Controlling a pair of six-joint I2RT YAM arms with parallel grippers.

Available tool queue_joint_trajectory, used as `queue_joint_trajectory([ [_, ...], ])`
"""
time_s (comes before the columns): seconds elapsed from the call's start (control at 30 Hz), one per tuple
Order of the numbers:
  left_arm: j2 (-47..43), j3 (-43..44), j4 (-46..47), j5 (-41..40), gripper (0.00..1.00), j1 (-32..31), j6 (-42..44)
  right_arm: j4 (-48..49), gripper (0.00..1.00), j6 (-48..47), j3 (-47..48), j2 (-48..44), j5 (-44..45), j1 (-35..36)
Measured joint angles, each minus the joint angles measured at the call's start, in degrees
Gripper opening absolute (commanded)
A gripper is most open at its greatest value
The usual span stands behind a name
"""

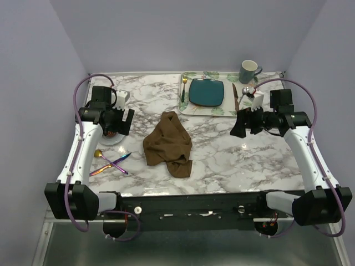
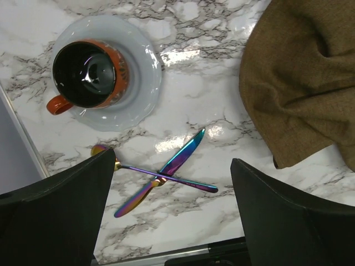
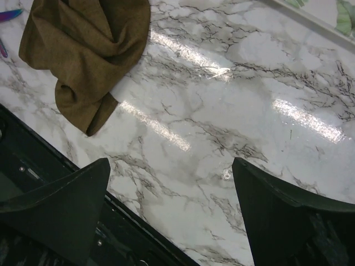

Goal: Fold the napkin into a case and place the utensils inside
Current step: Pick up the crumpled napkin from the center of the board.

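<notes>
- Left gripper (image 2: 172,157) is wide open and empty, up over the utensils (image 2: 165,176).
- Right gripper (image 3: 171,160) is the same: fingers apart, nothing held, right side of the table (image 1: 222,160).
- napkin (image 1: 167,143) sits crumpled mid-table.
- utensils lie crossed at near left, just near of the orange cup (image 2: 89,75) on its saucer (image 2: 141,83).

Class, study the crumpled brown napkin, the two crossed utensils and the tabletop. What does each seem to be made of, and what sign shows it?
Napkin: soft woven cloth, matte; it slumps in folds and shows a fine weave.
Utensils: probably metal with an iridescent purple-blue coating; thin, rigid, mirror-bright.
Tabletop: marble-look surface, glossy; grey veins and lamp glare. Whether it is stone or laminate is unclear.
</notes>
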Motion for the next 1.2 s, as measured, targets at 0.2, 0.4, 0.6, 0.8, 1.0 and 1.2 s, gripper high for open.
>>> queue_joint_trajectory([
  [0.2,2.3,1.0,0.7,2.8,0.99,-3.3,-0.9,1.0,1.00,2.6,-2.6,2.6,-3.2,0.0],
  [0.4,11.4,4.5,3.9,3.6,0.99,-10.9,-3.3,4.2,1.00,8.9,-5.1,9.5,-6.8,2.0],
  [0.6,22.5,10.3,7.2,8.3,0.99,-15.0,-6.3,9.0,1.00,14.7,-4.5,17.7,-7.5,8.8],
  [0.8,32.2,17.3,11.3,13.2,0.98,-15.6,-10.9,12.7,1.00,19.6,2.8,30.5,-7.5,16.6],
  [1.0,37.6,19.3,14.6,16.0,0.94,-16.4,-14.1,14.5,1.00,22.5,9.5,39.7,-7.8,19.2],
  [1.2,40.2,19.1,16.4,17.9,0.80,-16.6,-15.1,15.7,0.97,24.7,11.3,45.4,-9.3,19.5],
])
